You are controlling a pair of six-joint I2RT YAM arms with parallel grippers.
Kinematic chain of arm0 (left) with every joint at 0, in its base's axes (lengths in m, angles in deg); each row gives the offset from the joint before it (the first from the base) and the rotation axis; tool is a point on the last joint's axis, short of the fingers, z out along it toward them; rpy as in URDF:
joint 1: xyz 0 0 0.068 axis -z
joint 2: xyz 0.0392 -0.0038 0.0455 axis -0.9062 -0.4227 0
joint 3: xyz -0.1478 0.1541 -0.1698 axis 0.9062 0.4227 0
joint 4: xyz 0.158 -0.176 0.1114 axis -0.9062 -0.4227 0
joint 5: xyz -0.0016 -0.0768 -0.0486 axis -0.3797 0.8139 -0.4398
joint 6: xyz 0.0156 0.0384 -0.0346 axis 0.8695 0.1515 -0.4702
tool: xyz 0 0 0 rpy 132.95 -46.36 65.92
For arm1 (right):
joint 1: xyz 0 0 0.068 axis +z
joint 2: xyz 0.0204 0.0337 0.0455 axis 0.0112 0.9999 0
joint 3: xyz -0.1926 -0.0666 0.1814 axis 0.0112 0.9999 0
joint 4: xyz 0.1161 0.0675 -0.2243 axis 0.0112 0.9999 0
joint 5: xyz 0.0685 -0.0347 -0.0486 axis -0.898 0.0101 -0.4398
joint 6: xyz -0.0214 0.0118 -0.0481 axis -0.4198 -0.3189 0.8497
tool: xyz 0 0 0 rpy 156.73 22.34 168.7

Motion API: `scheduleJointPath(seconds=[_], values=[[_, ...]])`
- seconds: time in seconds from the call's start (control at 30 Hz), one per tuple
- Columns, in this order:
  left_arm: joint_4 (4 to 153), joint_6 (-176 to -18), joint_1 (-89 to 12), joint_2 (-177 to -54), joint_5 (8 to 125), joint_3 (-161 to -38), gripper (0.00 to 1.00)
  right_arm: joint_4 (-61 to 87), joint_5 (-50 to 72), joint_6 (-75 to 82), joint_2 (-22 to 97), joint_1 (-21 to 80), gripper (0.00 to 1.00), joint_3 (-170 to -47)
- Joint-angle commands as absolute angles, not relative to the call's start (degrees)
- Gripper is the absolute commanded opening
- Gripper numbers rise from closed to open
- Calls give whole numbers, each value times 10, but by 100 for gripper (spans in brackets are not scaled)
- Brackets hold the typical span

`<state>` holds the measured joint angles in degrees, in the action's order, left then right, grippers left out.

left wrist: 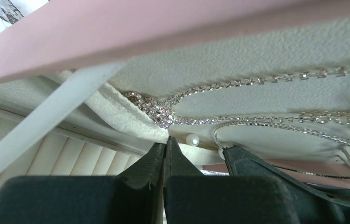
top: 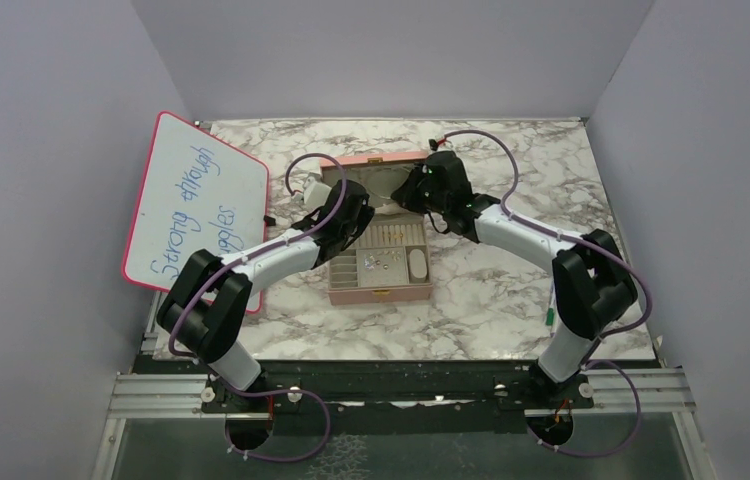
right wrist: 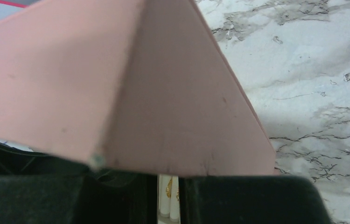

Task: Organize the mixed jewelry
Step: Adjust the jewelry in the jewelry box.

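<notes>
A white dry-erase board with a red rim [top: 196, 205] leans at the left edge of the marbled tabletop [top: 491, 310]. The left tool [left wrist: 167, 140] reaches under the raised lid of the pink rectangular jewellery box [top: 381, 293]. Its fingers are pressed together, with the edge of the lid's cream fabric pinched between them. Just beyond its tips, a sparkling rhinestone chain [left wrist: 238, 81], a thin silver hoop-like chain [left wrist: 276, 127] and a small pearl [left wrist: 192, 139] show against the lid's cream lining. Tiny gold and silver pieces [top: 383, 262] sit in the box's tray compartments. The right tool [top: 413, 190] is at the lid's right part. The lid's pink outside hides its tips, so I cannot tell its grip. A green-and-white marker pen [top: 549, 315] lies beside the right arm.
</notes>
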<state>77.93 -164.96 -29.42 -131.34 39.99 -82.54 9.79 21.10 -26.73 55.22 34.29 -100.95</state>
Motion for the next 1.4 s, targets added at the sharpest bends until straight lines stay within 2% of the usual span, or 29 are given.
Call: scheduleJointPath(seconds=[0.0,0.3,0.77,0.9,1.13,1.27,1.37], values=[[803,-1620,-292,-1289,431,-827,0,107,201,-251,576,342,15,-1023],[808,-1614,-292,-1279,436,-824,0,125,214,-245,605,342,18,-1056],[818,-1611,-294,-1275,447,-826,0,156,193,-263,575,342,37,-1068],[822,-1612,-296,-1272,454,-824,0,163,172,-269,568,342,39,-1072],[826,-1615,-298,-1267,458,-823,0,161,160,-277,545,342,37,-1059],[829,-1616,-300,-1268,461,-822,0,160,157,-273,540,342,27,-1058],[830,-1617,-300,-1268,461,-820,0,162,158,-270,550,342,24,-1063]])
